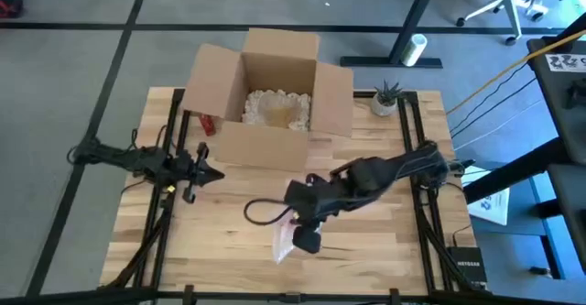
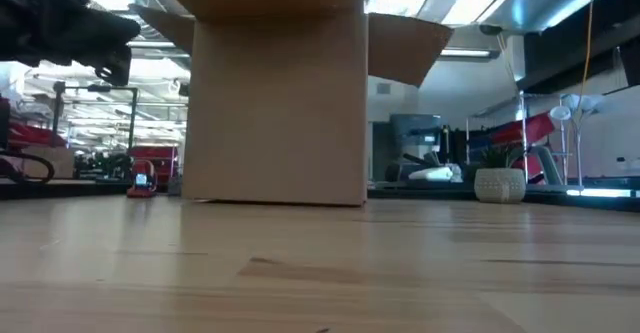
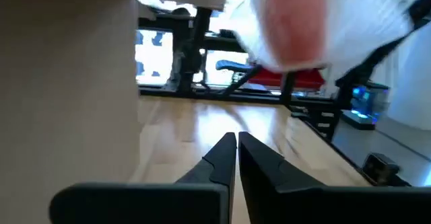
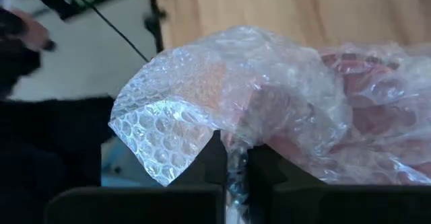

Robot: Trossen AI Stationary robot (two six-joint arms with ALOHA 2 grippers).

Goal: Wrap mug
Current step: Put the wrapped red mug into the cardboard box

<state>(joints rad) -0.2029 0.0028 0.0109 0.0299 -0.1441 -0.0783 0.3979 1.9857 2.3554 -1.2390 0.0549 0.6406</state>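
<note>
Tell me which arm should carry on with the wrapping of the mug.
The right. Its gripper is already shut on the bubble wrap around the pink mug at the table's front. The left gripper hangs shut and empty near the cardboard box, apart from the bundle.

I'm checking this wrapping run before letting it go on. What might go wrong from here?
The right pincer pinches only a thin fold of the bubble wrap, so the sheet may slip out or tear. The wrap looks loose around the reddish mug, so it may unfold if lifted. The left pincer, shut and empty, waits close to the cardboard box and may bump it when it moves.
</note>
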